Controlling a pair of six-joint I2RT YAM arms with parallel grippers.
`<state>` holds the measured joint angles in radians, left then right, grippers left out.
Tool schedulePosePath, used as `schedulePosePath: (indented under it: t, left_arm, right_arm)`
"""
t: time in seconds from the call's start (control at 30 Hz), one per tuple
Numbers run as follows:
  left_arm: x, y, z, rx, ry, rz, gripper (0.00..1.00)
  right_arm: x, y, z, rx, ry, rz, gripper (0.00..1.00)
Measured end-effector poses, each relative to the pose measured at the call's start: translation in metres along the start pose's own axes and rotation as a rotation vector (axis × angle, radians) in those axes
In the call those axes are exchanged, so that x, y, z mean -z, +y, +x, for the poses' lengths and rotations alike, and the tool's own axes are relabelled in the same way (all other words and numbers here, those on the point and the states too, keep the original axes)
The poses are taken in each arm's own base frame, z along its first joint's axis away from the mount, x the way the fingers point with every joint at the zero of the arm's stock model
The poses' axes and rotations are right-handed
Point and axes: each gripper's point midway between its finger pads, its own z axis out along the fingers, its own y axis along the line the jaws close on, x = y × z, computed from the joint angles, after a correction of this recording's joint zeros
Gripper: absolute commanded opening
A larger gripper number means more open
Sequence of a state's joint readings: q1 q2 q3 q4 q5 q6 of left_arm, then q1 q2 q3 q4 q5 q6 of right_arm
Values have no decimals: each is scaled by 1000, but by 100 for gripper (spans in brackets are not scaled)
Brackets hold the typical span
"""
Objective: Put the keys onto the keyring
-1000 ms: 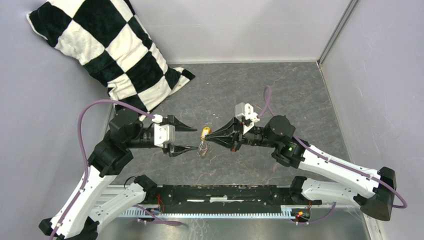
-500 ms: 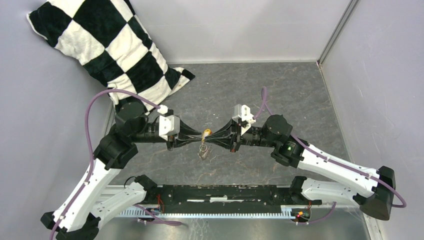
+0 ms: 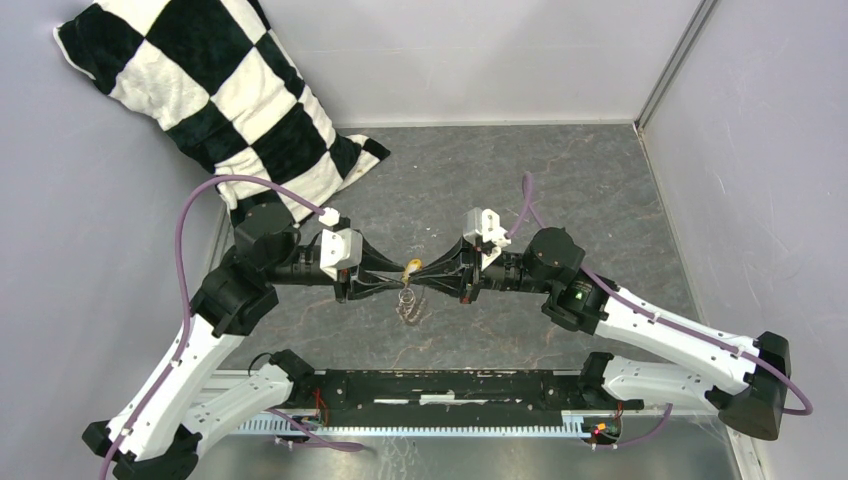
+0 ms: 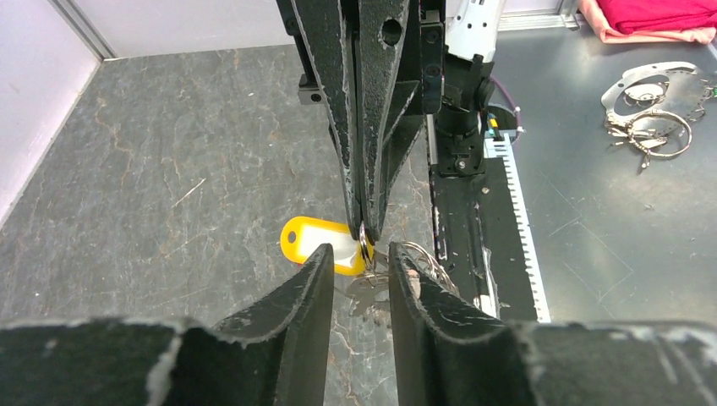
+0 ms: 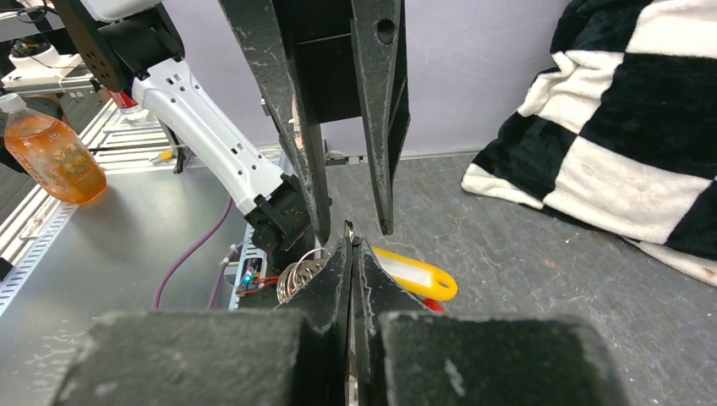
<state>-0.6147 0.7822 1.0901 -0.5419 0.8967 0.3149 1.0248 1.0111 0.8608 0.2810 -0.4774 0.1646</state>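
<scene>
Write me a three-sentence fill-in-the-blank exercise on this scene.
The pillow at the back left is checkered black and ____. The key tag hanging at the right gripper tips is ____. The left gripper has its jaws ____, while the right gripper's are shut.
Missing words: white; yellow; open.

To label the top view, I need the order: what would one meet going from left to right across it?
Pillow → left pincer → right pincer. Tag and ring hang where the pincers meet, so omitted.
</scene>
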Motion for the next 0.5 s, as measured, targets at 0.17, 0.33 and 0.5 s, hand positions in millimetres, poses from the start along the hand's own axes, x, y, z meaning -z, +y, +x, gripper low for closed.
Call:
schedulePosePath:
  t: [0.17, 0.33, 0.5]
  left_arm:
    - [0, -1, 2, 4, 4, 0, 28]
    - [0, 0, 3, 6, 6, -3, 2]
    - [1, 1, 4, 6, 9, -12, 2]
  right_arm:
    - [0, 0, -3, 8, -5, -1, 1]
    - [-1, 0, -2, 7, -2, -2, 1]
    - [-1, 1, 0, 8, 4, -12, 14]
